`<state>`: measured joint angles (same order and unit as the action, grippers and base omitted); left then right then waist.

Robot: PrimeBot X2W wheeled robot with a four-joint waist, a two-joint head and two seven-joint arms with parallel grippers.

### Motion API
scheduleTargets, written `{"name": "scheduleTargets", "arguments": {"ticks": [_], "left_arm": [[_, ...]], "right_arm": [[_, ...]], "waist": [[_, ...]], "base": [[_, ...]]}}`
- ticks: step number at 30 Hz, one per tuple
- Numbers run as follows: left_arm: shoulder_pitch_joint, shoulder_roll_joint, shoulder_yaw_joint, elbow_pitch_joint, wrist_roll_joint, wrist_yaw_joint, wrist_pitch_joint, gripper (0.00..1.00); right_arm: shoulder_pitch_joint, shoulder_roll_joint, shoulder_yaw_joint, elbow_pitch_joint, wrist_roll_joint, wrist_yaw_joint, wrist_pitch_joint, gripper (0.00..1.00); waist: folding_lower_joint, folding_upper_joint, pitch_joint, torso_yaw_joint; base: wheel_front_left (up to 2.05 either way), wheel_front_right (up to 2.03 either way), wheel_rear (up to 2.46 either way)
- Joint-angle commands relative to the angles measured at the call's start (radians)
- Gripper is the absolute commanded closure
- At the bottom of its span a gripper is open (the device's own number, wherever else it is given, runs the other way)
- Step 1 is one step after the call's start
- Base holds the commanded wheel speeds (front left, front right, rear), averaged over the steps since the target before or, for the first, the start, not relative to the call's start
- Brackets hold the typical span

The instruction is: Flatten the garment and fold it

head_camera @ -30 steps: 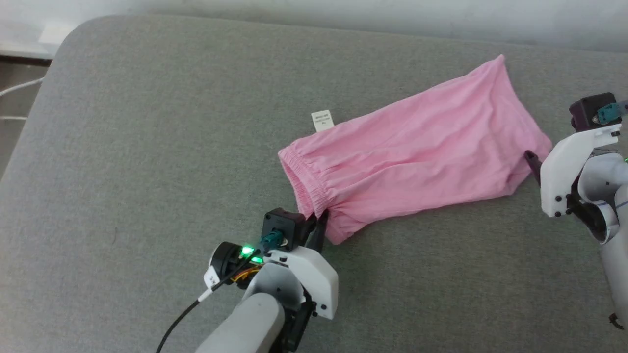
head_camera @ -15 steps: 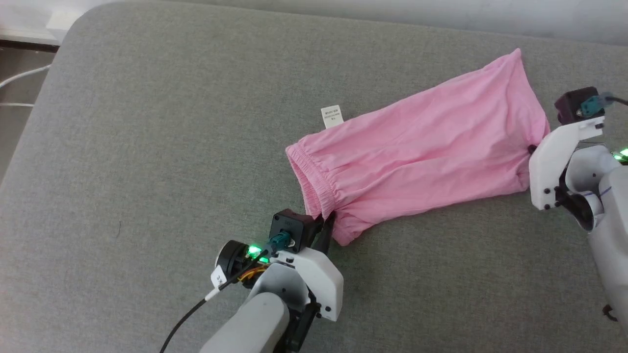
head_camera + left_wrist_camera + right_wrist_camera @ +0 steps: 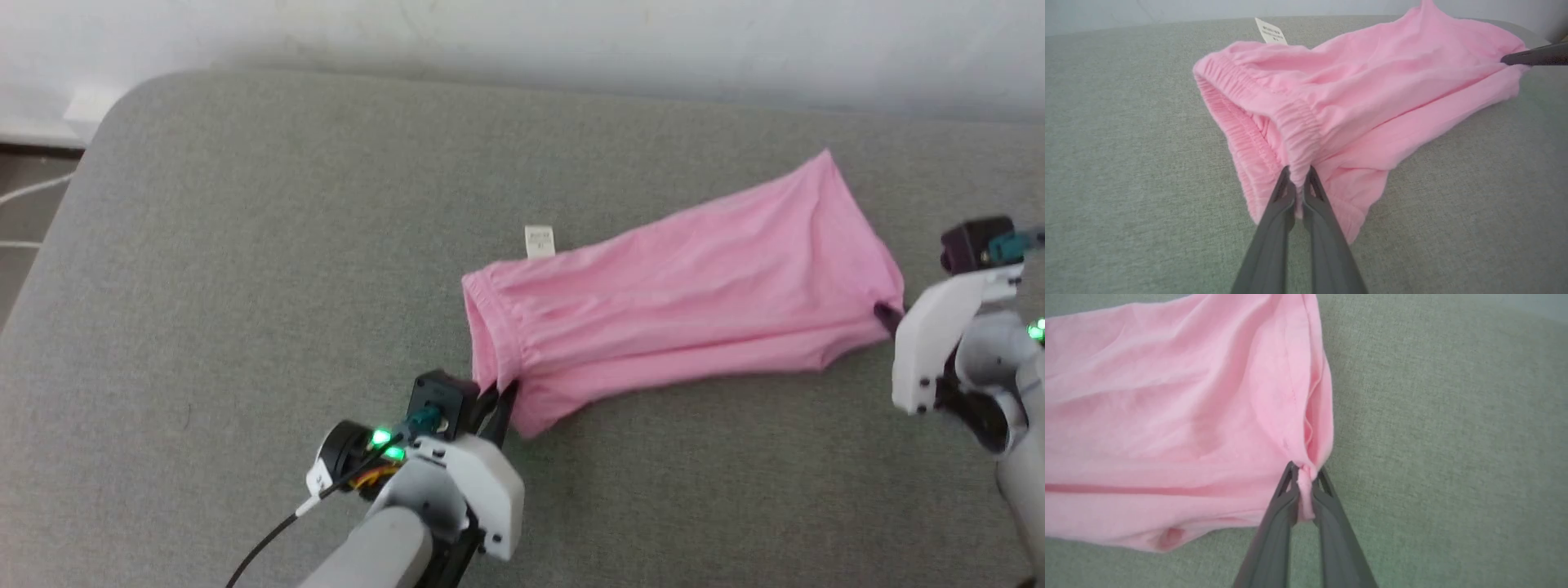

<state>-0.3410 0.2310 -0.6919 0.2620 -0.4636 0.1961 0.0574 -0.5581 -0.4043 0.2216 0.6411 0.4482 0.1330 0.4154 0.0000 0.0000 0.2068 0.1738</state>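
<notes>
My left gripper [image 3: 1298,174] pinches the gathered waistband [image 3: 1300,122] of the thin light-pink shorts [image 3: 678,302], my right gripper [image 3: 1304,472] a leg hem [image 3: 1316,416]; I'd pull apart evenly, low.

Garment [image 3: 678,302]: lay pink, stretched across grey cushion [image 3: 245,245].
Left hand [image 3: 496,396]: pinched the waistband.
Right hand [image 3: 883,312]: met the leg hem.

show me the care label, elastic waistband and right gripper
care label [image 3: 539,242], head view, middle of the white tag
elastic waistband [image 3: 1295,119], left wrist view, middle of the gathered band
right gripper [image 3: 1305,471], right wrist view, midway between its fingertips
</notes>
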Motion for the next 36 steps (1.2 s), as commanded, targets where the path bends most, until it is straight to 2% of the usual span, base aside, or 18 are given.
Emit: {"name": "scheduleTargets", "arguments": {"ticks": [1,5,10,15,19,23,29,30,31,32,36], "left_arm": [[0.023,0.019,0.002,-0.007,-0.008,-0.002,0.005,1.0],[0.075,0.061,-0.006,-0.045,-0.019,-0.007,0.028,1.0],[0.141,0.106,-0.023,-0.103,-0.033,-0.015,0.059,1.0],[0.189,0.135,-0.032,-0.137,-0.043,-0.011,0.076,1.0],[0.215,0.141,-0.028,-0.129,-0.064,-0.008,0.082,1.0],[0.232,0.142,-0.038,-0.106,-0.079,-0.016,0.095,1.0],[0.227,0.127,-0.048,-0.042,-0.087,-0.033,0.078,1.0],[0.225,0.125,-0.051,-0.03,-0.088,-0.037,0.078,1.0],[0.223,0.123,-0.052,-0.024,-0.087,-0.041,0.071,0.32],[0.221,0.12,-0.052,-0.02,-0.089,-0.044,0.064,0.0],[0.222,0.126,-0.044,-0.024,-0.091,-0.045,0.04,0.0]], "right_arm": [[0.034,-0.012,-0.005,-0.017,0.014,-0.002,0.008,1.0],[0.157,-0.01,-0.026,-0.119,0.07,-0.002,0.04,1.0],[0.35,0.02,-0.122,-0.279,0.089,-0.002,0.078,1.0],[0.548,0.104,-0.235,-0.454,0.066,-0.002,0.128,1.0],[0.661,0.154,-0.281,-0.57,0.028,-0.002,0.169,1.0],[0.714,0.186,-0.305,-0.638,0.0,-0.002,0.203,1.0],[0.727,0.2,-0.318,-0.645,-0.04,-0.002,0.226,1.0],[0.724,0.198,-0.323,-0.645,-0.052,-0.002,0.218,0.66],[0.719,0.198,-0.33,-0.646,-0.062,-0.002,0.209,0.0],[0.713,0.2,-0.335,-0.647,-0.066,-0.002,0.202,0.0],[0.695,0.197,-0.355,-0.67,-0.075,-0.002,0.186,0.0]], "waist": [[0.0,0.0,-0.048,-0.028],[0.0,0.0,-0.094,-0.048],[0.0,0.0,-0.131,-0.063],[0.0,0.0,-0.135,-0.073],[0.0,0.0,-0.127,-0.082],[0.0,0.0,-0.119,-0.089],[0.0,0.0,-0.117,-0.085],[0.0,0.0,-0.119,-0.084],[0.0,0.0,-0.121,-0.083],[0.0,0.0,-0.125,-0.081],[0.0,0.0,-0.143,-0.073]], "base": [[0.0,0.0,0.0],[0.0,0.0,0.0],[0.0,0.0,0.0],[0.0,0.0,0.0],[0.0,0.0,0.0],[0.0,0.0,0.0],[0.0,0.0,0.0],[0.0,0.0,0.0],[0.0,0.0,0.0],[0.0,0.0,0.0],[0.0,0.0,0.0]]}}
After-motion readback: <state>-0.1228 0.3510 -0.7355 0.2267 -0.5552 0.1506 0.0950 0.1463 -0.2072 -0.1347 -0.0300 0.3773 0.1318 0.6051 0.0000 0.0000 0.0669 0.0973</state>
